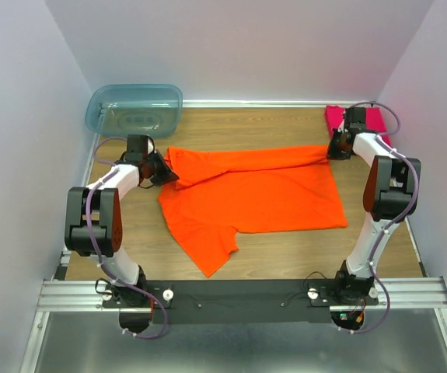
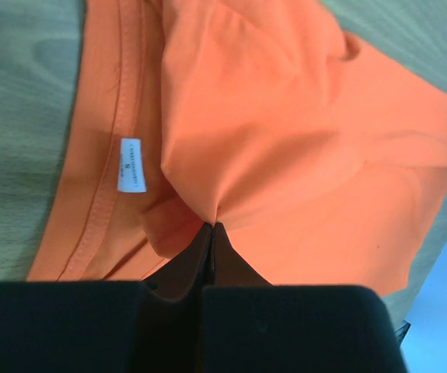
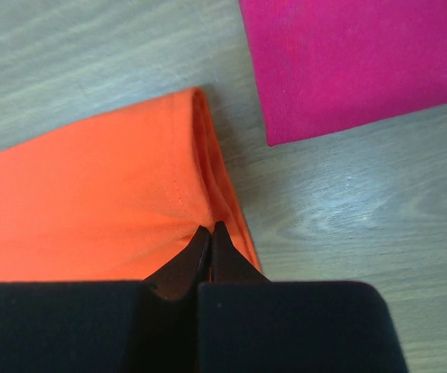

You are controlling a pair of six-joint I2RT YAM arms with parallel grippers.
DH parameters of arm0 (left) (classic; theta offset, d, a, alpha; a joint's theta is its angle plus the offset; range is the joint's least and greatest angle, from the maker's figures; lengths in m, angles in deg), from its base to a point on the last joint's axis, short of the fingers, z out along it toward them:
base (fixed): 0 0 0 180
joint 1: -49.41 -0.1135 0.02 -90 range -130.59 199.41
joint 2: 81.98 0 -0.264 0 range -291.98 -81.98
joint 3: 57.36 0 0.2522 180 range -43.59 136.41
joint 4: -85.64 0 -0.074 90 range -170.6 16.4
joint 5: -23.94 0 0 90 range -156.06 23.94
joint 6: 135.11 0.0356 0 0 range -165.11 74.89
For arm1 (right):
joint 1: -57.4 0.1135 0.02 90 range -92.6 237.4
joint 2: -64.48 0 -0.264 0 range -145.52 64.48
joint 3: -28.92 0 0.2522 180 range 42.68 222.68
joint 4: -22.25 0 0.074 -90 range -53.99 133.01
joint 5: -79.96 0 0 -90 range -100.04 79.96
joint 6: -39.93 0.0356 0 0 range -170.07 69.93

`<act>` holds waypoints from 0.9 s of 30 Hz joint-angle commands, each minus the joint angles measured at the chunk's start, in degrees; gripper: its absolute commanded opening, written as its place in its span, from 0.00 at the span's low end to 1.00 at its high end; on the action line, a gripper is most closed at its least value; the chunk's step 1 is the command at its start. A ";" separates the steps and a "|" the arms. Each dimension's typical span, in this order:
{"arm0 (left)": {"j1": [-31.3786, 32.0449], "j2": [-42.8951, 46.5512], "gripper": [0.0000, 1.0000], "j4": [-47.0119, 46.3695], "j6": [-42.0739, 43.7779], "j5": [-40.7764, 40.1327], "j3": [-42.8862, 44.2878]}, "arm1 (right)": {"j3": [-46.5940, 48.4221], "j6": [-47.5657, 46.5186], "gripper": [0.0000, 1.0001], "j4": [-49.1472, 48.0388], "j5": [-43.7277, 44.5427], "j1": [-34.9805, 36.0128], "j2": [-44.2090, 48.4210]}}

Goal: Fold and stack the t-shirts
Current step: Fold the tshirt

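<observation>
Collar [image 2: 118, 101] leftward, orange t-shirt [image 1: 262, 190] lies crosswise, pinched by left claw [image 2: 211, 227] and right claw [image 3: 210, 227].

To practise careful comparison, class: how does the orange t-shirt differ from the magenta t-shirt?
The orange t-shirt is spread wide, only partly folded; the magenta t-shirt is folded compact. The orange t-shirt lies mid-table, the magenta t-shirt in the far right corner. The left gripper and right gripper each pinch the orange t-shirt's far edge; neither holds the magenta t-shirt. Both are plain cloth on the wooden table.
</observation>
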 commanded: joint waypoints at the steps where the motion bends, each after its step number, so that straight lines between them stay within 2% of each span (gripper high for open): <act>1: -0.22 -1.13 0.01 -2.20 -0.03 0.90 -2.04 | -0.97 1.34 0.02 1.50 -0.17 -0.50 -2.29; 7: -0.22 -2.36 0.04 -3.52 -0.64 0.19 -2.92 | -1.68 1.78 0.07 1.94 -0.70 -0.50 -2.29; 9: -0.22 -1.66 0.24 -3.61 -0.99 0.45 -3.18 | -1.42 2.13 0.11 2.64 -0.70 -0.50 -1.85; 10: -0.22 -0.09 0.44 -3.70 -1.26 0.37 -3.27 | -0.89 2.22 0.21 2.73 -1.14 -0.50 -0.89; 12: -0.22 1.84 0.60 -3.70 -1.35 -0.59 -3.10 | -0.28 2.13 0.34 3.26 -1.49 -0.50 0.08; 13: -0.22 2.90 0.70 -3.09 -1.26 -2.69 -2.31 | 0.08 1.96 0.46 3.17 -1.49 -0.50 1.22; 15: -0.22 5.28 0.79 -2.47 -0.65 -5.33 -0.90 | 1.66 1.87 0.55 3.35 -0.97 -0.59 1.84; 16: -0.31 5.64 0.80 -1.51 0.66 -8.39 1.10 | 2.10 1.96 0.60 3.35 -0.88 -0.76 2.02; 19: -0.31 4.42 0.80 -0.88 2.86 -14.20 5.06 | 4.47 3.53 0.62 3.35 -4.63 -2.08 0.97; 25: -0.31 -2.96 0.79 -3.78 6.73 -16.94 12.18 | 8.25 4.68 0.64 3.17 -13.16 -3.40 -3.24; 27: -0.22 -6.91 0.76 -4.13 7.96 -16.86 15.17 | 10.70 4.68 0.64 3.17 -15.37 -3.49 -4.74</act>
